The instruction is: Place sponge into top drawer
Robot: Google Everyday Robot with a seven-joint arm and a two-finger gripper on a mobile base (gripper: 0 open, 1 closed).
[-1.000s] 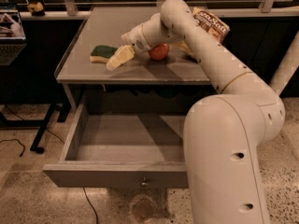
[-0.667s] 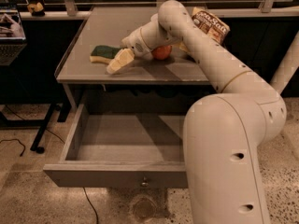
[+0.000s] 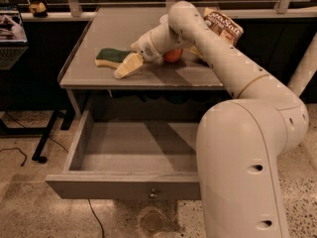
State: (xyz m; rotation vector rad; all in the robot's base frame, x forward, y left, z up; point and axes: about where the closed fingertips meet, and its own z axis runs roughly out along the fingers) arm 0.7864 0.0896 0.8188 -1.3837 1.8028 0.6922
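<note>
In the camera view, the sponge (image 3: 110, 56) lay flat on the grey tabletop (image 3: 94, 31) in the upper left of the frame, green scouring side up and not yet lifted. The gripper (image 3: 125, 68) sat low at the sponge's right edge, angled down toward it, probably lining up a grasp. It was still mostly open, though whether it was starting to close could not be told, and no hold on the sponge was visible. The white arm (image 3: 218, 58) reached in from the lower right, crossing over a small orange fruit (image 3: 173, 56) and a chip bag (image 3: 224, 27) behind it. Below the tabletop, the top drawer (image 3: 74, 148) stood pulled fully out, its knob (image 3: 153, 194) at lower centre, ready to receive the sponge.
</note>
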